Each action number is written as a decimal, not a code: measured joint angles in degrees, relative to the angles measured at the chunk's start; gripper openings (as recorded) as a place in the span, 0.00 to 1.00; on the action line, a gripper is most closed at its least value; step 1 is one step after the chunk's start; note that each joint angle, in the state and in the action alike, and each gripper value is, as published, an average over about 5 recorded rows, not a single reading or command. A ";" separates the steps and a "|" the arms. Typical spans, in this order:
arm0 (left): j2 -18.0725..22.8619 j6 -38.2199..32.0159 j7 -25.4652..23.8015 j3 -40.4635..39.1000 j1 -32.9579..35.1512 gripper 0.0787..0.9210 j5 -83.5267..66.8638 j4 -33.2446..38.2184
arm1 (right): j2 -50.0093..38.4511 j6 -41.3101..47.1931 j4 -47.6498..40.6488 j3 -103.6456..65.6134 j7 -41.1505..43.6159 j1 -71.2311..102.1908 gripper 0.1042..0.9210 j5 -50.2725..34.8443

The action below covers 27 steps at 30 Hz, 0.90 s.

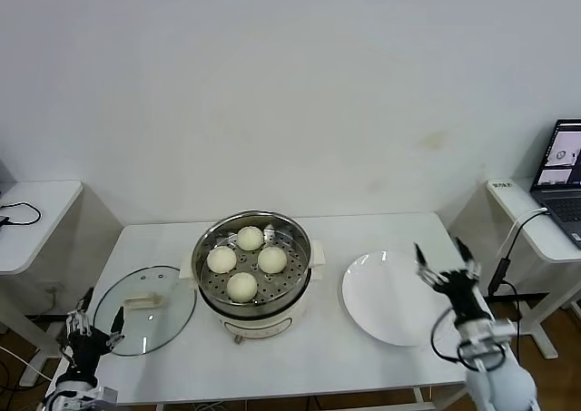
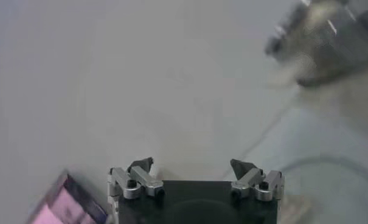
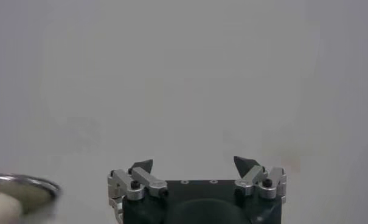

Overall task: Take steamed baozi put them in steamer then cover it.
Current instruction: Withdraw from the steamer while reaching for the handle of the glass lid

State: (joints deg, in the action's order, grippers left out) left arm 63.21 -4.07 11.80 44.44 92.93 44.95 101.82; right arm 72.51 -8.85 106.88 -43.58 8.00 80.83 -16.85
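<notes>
steamer (image 1: pixel 254 266): you have 4 baozi (image 1: pixel 241 286) inside, uncovered
glass lid (image 1: pixel 145 308): on desk (image 1: pixel 309 361), left of it
left gripper (image 1: pixel 95 318): spread, empty
right gripper (image 1: pixel 447 264): spread, over white plate (image 1: pixel 386 299)

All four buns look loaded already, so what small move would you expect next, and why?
Probably the left gripper moving in over the lid to take its handle. All four buns sit on the tray inside the steamer, the plate is bare, and the lid lies flat on the table beside the pot. Both grippers are open and empty; the right gripper hovers by the plate.
</notes>
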 measured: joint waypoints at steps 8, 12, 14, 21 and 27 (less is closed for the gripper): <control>-3.17 -1.29 0.80 -2.68 -3.31 0.88 12.11 -7.47 | 3.75 -1.23 2.00 -6.25 0.14 6.64 0.88 0.66; -4.01 -1.63 1.01 -4.34 -5.58 0.88 15.12 -10.24 | 5.12 -1.70 2.63 -8.09 0.25 8.86 0.88 1.01; -4.36 -1.75 1.08 -5.15 -6.82 0.88 16.19 -11.49 | 5.64 -1.88 2.76 -8.78 0.29 9.70 0.88 1.18; -4.96 -1.89 1.12 -7.81 -11.06 0.88 18.85 -14.98 | 7.02 -2.35 2.72 -10.46 0.45 11.38 0.88 1.61; -5.34 -1.86 1.05 -9.83 -14.59 0.88 20.12 -17.59 | 7.92 -2.47 2.59 -11.27 0.70 12.25 0.88 1.94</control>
State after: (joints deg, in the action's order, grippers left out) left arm 57.87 -5.94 12.86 34.61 78.34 65.07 84.23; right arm 80.43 -11.32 109.48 -54.85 8.70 93.09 -14.92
